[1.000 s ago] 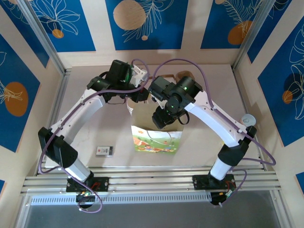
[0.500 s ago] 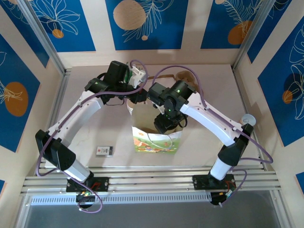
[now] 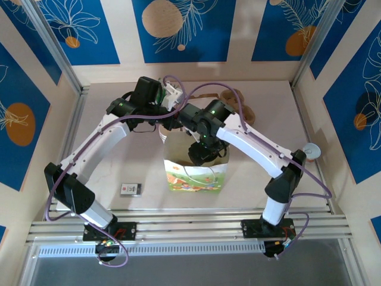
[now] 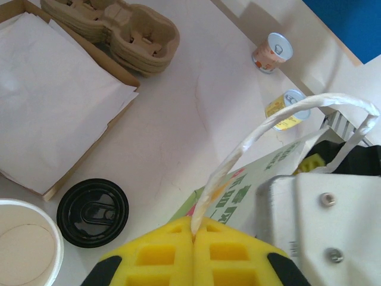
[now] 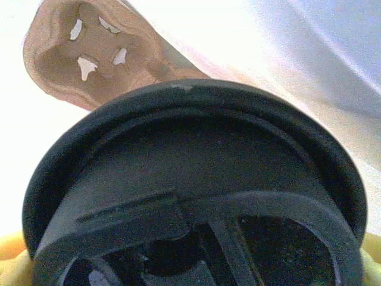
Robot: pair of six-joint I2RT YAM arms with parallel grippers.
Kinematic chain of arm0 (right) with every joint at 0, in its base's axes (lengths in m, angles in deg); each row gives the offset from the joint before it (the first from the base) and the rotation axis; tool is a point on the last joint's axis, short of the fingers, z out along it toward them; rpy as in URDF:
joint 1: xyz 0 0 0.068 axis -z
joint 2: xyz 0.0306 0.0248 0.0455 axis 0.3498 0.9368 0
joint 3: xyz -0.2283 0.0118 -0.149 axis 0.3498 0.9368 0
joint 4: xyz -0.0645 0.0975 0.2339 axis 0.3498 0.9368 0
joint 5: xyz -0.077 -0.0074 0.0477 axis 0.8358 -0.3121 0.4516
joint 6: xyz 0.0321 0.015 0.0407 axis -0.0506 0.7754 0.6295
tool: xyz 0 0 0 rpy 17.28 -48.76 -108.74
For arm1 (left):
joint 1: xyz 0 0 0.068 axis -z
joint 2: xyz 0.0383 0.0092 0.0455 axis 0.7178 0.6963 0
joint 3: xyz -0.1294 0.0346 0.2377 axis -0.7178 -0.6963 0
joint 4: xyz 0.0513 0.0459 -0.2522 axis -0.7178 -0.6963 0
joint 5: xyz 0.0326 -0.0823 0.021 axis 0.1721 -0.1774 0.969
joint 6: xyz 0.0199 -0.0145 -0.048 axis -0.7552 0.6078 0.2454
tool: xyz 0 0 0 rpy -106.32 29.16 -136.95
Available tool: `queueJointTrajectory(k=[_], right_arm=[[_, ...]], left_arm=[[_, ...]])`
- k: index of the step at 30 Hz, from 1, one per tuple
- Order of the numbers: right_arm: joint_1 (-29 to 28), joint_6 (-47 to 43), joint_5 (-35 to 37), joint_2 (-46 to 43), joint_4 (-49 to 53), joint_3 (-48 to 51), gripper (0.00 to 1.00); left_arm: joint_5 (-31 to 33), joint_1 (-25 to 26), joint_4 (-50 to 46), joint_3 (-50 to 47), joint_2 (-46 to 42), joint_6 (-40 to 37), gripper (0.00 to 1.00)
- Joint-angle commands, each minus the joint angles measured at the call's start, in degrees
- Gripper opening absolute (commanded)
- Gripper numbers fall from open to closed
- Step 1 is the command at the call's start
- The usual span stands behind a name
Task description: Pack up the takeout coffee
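The takeout coffee shows as a round black lid point(image 5: 190, 196) close up in the right wrist view, with yellow pads point(image 5: 9, 262) at its sides. My right gripper point(image 3: 200, 154) is shut on it, low inside the open mouth of the printed paper bag point(image 3: 196, 177). A brown pulp cup carrier point(image 5: 95, 53) lies beyond the lid. My left gripper point(image 4: 193, 238) is shut on the bag's white handle point(image 4: 280, 119), holding it up at the bag's far left edge point(image 3: 171, 119).
A loose black lid point(image 4: 92, 213) and an open white cup point(image 4: 27, 250) sit beside the bag. Beyond are a cardboard tray of white paper point(image 4: 53, 101), stacked pulp carriers point(image 4: 119, 30) and two small cans point(image 4: 271, 50). A small packet point(image 3: 131, 189) lies front left.
My right arm has lowered the lidded cup deeper into the bag. The left gripper has kept its hold on the handle, shifting only slightly.
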Motion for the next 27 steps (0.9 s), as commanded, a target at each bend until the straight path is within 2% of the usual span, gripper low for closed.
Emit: queueJointTrajectory(k=[1, 7, 15, 27], right_arm=[[-1.03, -1.14, -1.36, 0.65, 1.00, -2.99, 0.76], [-1.30, -1.83, -1.37, 1.37, 0.34, -1.60, 0.76], [0.58, -1.28, -2.54, -4.68, -2.60, 6.37, 0.76], [3.36, -2.75, -3.68, -6.73, -6.63, 13.36, 0.76]], left_arm=[[-1.49, 0.40, 0.86, -0.92, -1.97, -0.71, 0.00], [-1.84, 0.42, 0.91, -0.83, -2.13, -0.98, 0.00], [-0.63, 0.42, 0.67, -1.03, -2.69, -1.60, 0.00], [-0.78, 0.38, 1.15, -1.71, -3.31, -1.68, 0.00]])
